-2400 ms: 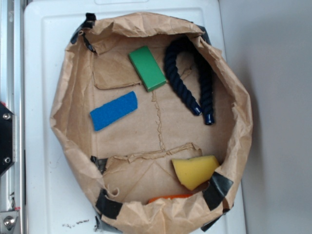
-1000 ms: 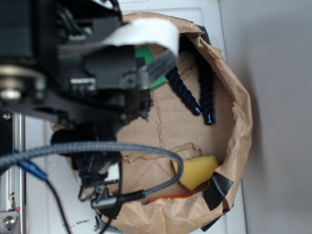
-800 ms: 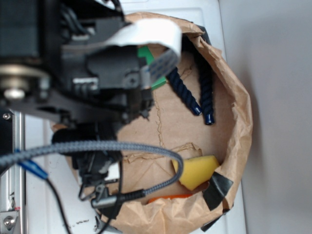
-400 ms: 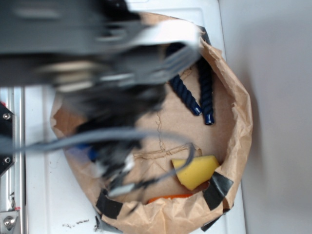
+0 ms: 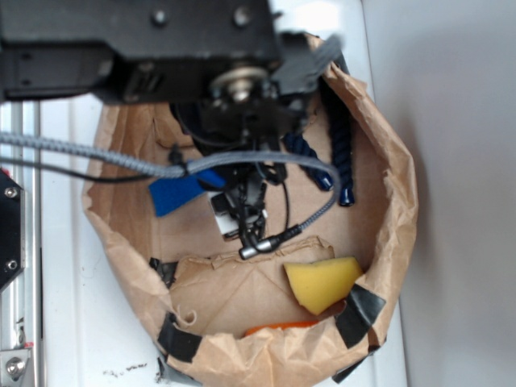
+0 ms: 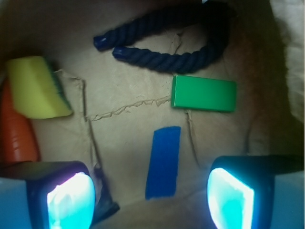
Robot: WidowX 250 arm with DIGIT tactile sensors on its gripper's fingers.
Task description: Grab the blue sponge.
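Note:
The blue sponge point(image 6: 163, 161) is a thin flat blue strip lying on the brown paper floor of the bag. In the wrist view it lies between my fingers and a little ahead of them, lengthwise. In the exterior view only its left end point(image 5: 173, 193) shows under the arm. My gripper point(image 6: 150, 202) is open and empty, its two glowing pads point(image 6: 70, 200) wide apart above the sponge. In the exterior view the gripper point(image 5: 242, 205) hangs over the middle of the bag, mostly hidden by the arm.
A paper bag rim point(image 5: 403, 201) rings the work area. Inside lie a green block point(image 6: 204, 93), a dark blue rope point(image 6: 167, 47), a yellow wedge sponge point(image 6: 33, 88) and an orange object point(image 6: 16, 133). The arm's cable point(image 5: 306, 218) loops over the bag floor.
The arm has swung from the left side to above the bag's upper middle. The blue sponge's left end, hidden a second ago, shows again.

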